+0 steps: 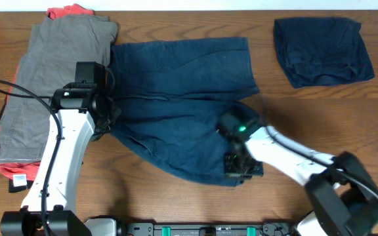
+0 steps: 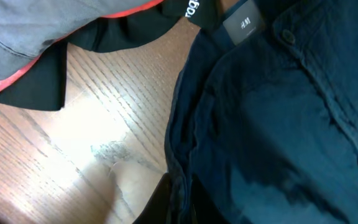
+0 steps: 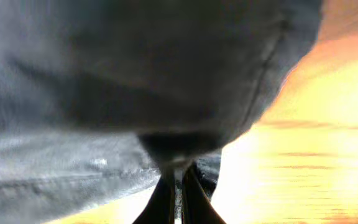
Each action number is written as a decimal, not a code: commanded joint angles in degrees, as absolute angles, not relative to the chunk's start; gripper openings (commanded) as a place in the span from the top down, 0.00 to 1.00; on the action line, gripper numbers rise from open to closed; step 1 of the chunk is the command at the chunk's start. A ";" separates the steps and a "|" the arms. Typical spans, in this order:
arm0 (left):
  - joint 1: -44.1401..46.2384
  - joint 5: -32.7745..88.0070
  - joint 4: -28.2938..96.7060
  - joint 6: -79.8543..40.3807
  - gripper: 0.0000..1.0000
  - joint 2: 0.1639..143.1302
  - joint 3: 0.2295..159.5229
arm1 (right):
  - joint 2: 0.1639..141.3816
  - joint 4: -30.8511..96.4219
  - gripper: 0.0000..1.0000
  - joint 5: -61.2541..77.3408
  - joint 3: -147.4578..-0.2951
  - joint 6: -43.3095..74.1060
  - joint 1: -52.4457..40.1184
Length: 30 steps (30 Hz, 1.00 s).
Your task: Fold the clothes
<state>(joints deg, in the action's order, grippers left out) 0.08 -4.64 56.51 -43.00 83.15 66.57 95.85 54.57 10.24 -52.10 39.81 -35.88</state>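
Observation:
The dark navy shorts [image 1: 176, 98] lie spread in the middle of the table, waistband to the left. My left gripper [image 1: 107, 118] is shut on the waistband edge of the shorts [image 2: 272, 124]; the fabric shows pinched between the fingers [image 2: 180, 202]. My right gripper [image 1: 240, 169] is shut on the lower leg hem of the shorts [image 3: 135, 81], with a fold of cloth between its fingers [image 3: 178, 196]. A button and an inner label show in the left wrist view.
A stack of grey [image 1: 51, 72], red-orange and black garments lies at the left. A folded navy garment [image 1: 323, 49] lies at the back right. Bare wooden table [image 1: 143, 196] lies in front.

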 commanded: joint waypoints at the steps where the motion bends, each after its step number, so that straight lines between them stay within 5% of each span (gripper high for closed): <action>1: 0.10 -4.93 56.97 -40.12 0.94 82.54 67.42 | 90.43 54.43 0.99 9.23 -55.77 36.01 -31.03; 13: 0.82 -4.89 59.96 -33.54 0.94 76.82 67.42 | 81.34 64.31 0.99 10.57 -68.77 21.96 -12.69; 30: 15.46 -3.40 61.69 -32.93 0.94 61.28 67.42 | 71.46 84.58 0.99 10.50 -87.46 10.85 -1.61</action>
